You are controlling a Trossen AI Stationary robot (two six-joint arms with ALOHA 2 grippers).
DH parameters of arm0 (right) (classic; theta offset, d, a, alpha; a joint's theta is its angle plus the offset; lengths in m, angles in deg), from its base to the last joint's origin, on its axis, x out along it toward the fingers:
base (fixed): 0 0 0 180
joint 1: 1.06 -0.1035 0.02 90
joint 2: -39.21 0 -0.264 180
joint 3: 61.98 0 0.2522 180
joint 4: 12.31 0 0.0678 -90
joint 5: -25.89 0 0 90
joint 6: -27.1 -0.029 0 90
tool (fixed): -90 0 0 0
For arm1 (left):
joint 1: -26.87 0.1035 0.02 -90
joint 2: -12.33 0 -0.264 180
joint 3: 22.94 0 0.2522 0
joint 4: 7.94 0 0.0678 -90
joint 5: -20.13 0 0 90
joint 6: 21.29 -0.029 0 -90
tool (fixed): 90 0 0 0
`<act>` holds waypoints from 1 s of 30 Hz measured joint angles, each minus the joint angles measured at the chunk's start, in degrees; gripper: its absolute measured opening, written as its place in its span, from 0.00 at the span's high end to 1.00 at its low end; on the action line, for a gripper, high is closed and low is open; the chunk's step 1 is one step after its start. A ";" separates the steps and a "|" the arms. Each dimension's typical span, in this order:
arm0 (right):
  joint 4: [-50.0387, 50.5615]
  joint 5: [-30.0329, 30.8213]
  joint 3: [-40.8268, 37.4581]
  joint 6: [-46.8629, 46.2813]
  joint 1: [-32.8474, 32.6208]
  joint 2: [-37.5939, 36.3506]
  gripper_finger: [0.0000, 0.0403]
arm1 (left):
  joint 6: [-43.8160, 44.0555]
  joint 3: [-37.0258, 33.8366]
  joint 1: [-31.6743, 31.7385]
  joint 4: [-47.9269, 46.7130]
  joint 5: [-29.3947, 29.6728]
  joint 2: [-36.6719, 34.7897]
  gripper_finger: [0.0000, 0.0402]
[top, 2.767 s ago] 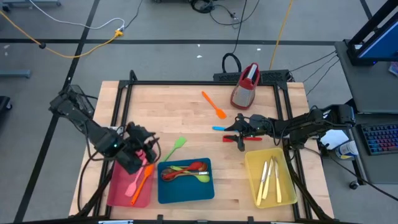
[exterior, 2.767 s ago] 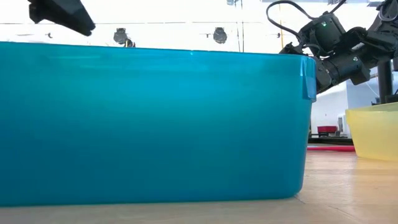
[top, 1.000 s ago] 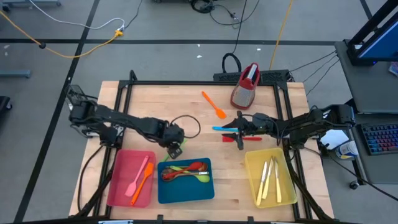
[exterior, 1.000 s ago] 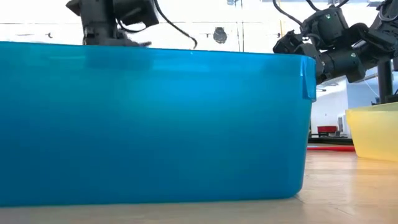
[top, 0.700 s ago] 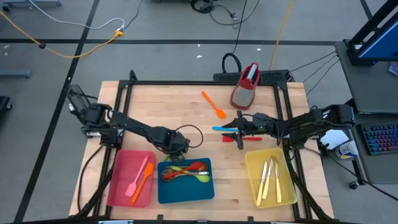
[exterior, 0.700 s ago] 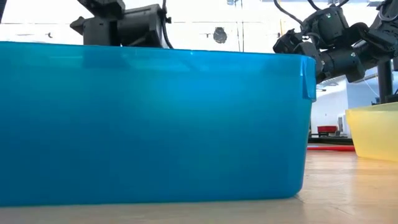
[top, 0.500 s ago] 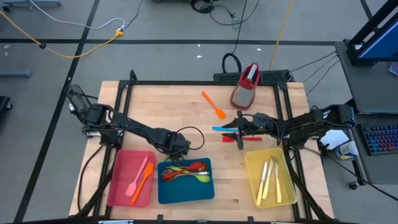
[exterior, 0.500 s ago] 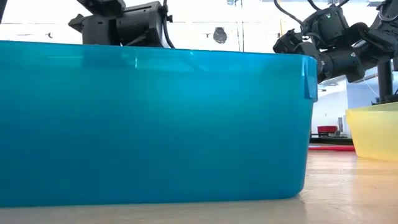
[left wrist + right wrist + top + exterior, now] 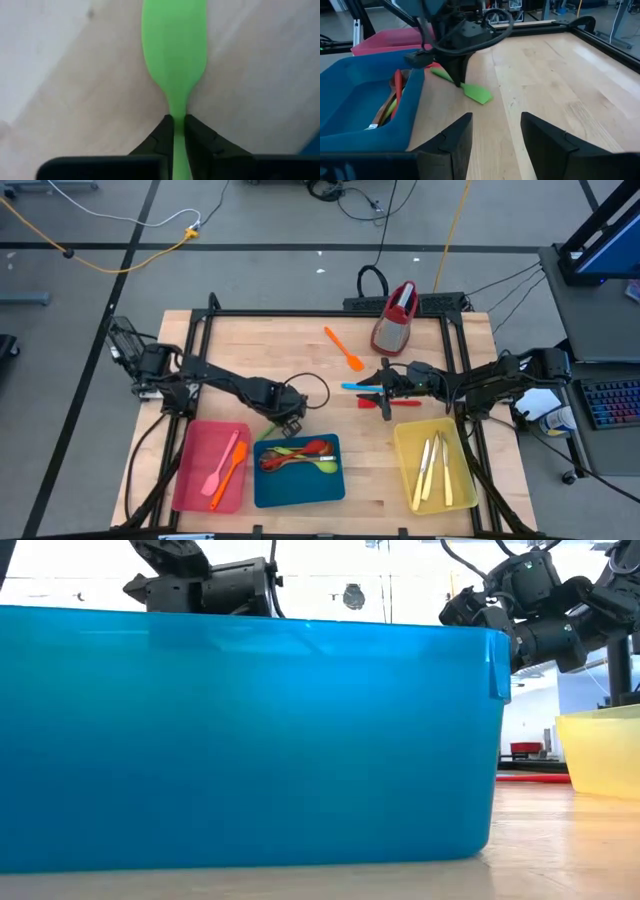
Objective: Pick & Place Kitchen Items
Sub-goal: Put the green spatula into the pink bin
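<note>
Swinging across from the red tray, the left gripper [image 9: 291, 423] has come down just behind the blue tray [image 9: 334, 485], and its fingers [image 9: 162, 136], wide a moment ago, now pinch the neck of the green spatula [image 9: 174, 47], which lies flat on the counter [image 9: 260, 355] just beyond the blue tray's far rim. Right gripper [image 9: 384, 390] waits on the far side of the blue tray toward the grater [image 9: 396, 318], fingers [image 9: 547, 145] spread and holding nothing.

Progress looks past halfway: two spatulas [image 9: 226, 465] sit in the red tray [image 9: 190, 485] beside the blue one, spoons [image 9: 300, 454] fill the blue tray itself, knives [image 9: 433, 465] rest in the yellow tray [image 9: 406, 470] on its other side. Left out, by my count: this green spatula, the orange spatula [image 9: 343, 348], the blue spatula [image 9: 358, 386] and the red spatula [image 9: 372, 403], all beyond the blue tray, the last three near the grater.

Only the left wrist view shows the pinch itself; the low view is walled off by the blue tray, and the right wrist view shows the spatula touching wood
</note>
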 joint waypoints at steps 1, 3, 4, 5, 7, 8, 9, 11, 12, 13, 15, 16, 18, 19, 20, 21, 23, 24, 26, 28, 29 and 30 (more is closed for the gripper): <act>-0.16 0.00 0.00 0.01 -0.01 0.00 0.60 | -0.88 0.00 0.54 0.49 0.44 0.02 0.91; -0.66 -0.01 0.00 0.00 -0.02 0.00 0.60 | -3.09 -0.02 1.69 1.87 1.64 0.04 0.90; -0.98 -0.02 -0.02 0.00 0.00 0.00 0.60 | -4.36 -0.04 2.36 2.78 2.54 0.08 0.90; -1.30 0.02 -0.02 0.00 -0.02 0.00 0.60 | -5.57 -0.07 3.07 3.89 3.54 0.12 0.91; -1.94 0.00 -0.02 0.00 0.00 0.00 0.60 | -7.72 -0.13 4.61 7.13 7.78 0.36 0.93; -2.53 0.01 -0.04 0.00 -0.01 0.00 0.60 | -9.05 -0.16 5.55 8.47 9.31 0.44 0.94; -3.13 0.01 -0.04 0.00 0.00 0.00 0.60 | -10.66 -0.17 6.52 9.84 10.28 0.40 0.95; -3.93 0.02 -0.04 0.01 -0.01 0.00 0.60 | -14.23 -0.17 8.46 12.98 9.92 0.31 0.95; -3.97 0.02 -0.04 0.13 -0.01 0.00 0.60 | -15.51 -0.15 9.52 13.98 9.21 0.31 0.95; -3.96 0.04 -0.04 0.31 0.00 0.00 0.60 | -16.57 -0.17 10.55 14.80 8.28 0.31 0.95; -3.69 0.43 -0.04 0.69 0.04 0.00 0.60 | -18.63 -0.15 12.75 17.38 7.22 0.31 0.95; -3.44 1.14 -0.04 0.90 0.04 0.05 0.60 | -19.56 -0.11 13.69 18.11 7.21 0.27 0.96; -3.54 3.32 -0.04 0.91 0.07 0.64 0.60 | -20.93 -0.11 15.25 19.01 6.59 0.22 0.97; -3.54 4.58 -0.06 0.73 0.07 0.82 0.60 | -21.47 -0.11 15.81 19.42 5.71 0.22 0.98; -4.08 5.51 -0.05 0.18 0.07 1.28 0.60 | -21.94 -0.11 16.28 19.73 4.63 0.19 0.99; -4.53 6.43 0.17 -0.23 0.07 1.91 0.60 | -22.34 -0.11 16.60 20.06 3.26 0.15 0.99; -4.49 7.48 0.94 -0.31 0.07 3.58 0.60 | -23.37 -0.09 17.18 20.25 1.19 0.15 0.99; -4.44 7.52 1.61 -0.36 0.07 4.69 0.60 | -23.77 -0.09 17.28 20.29 0.73 0.15 0.98; -4.72 7.50 3.88 -0.42 0.07 7.73 0.60 | -24.49 -0.09 17.31 20.46 -0.04 0.15 0.97; -4.46 7.45 6.67 -0.10 0.07 11.15 0.60 | -25.05 -0.08 17.24 20.49 -0.62 0.15 0.96; -4.22 7.41 8.37 0.40 0.14 12.91 0.60 | -25.06 -0.07 17.16 20.49 -0.77 0.15 0.96; -3.57 7.38 10.24 1.28 0.34 14.59 0.60 | -25.06 -0.07 17.06 20.47 -0.81 0.15 0.96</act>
